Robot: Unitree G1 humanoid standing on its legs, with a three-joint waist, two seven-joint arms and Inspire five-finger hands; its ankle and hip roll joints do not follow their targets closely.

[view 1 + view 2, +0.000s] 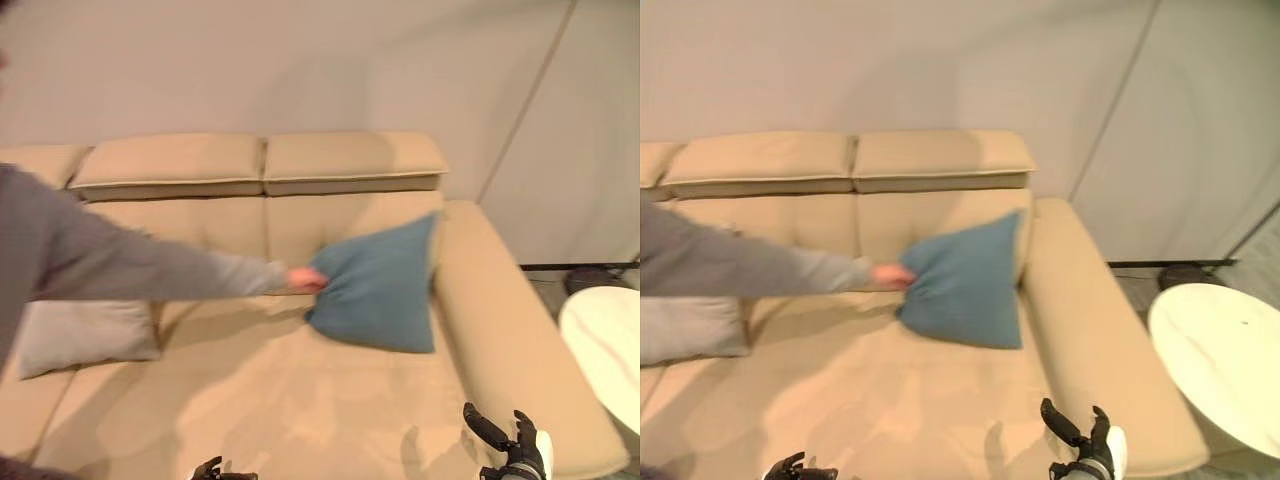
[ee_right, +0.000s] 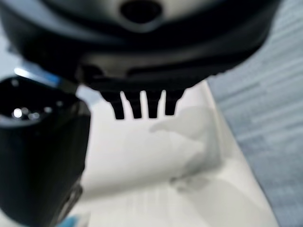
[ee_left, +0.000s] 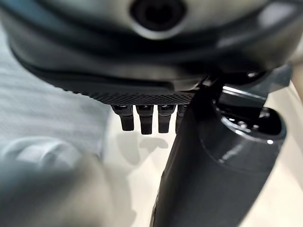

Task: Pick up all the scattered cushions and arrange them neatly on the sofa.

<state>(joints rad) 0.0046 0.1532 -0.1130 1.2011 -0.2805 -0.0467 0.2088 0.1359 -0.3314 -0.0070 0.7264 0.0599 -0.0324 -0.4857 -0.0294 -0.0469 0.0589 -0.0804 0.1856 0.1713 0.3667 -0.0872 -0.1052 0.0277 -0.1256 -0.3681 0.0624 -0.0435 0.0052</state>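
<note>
Person's grey sleeve point(image 1: 110, 255) reaches in from left across seat, person's hand point(image 1: 305, 279) at its end. Round white table point(image 1: 1225, 365) stands right of armrest, near it. Dark object point(image 1: 595, 279) on grey floor point(image 2: 279, 94) behind table, too blurred to identify. Plain pale wall point(image 1: 300, 60) behind.

Person's arm point(image 1: 120, 262): cut off at the left edge, blurred.
Grey cushion point(image 1: 85, 335): partly hidden behind the sleeve.
Left hand point(image 1: 222, 471): mostly cut off by the bottom edge.
Round desk point(image 1: 1225, 360): cut by the right edge.
</note>
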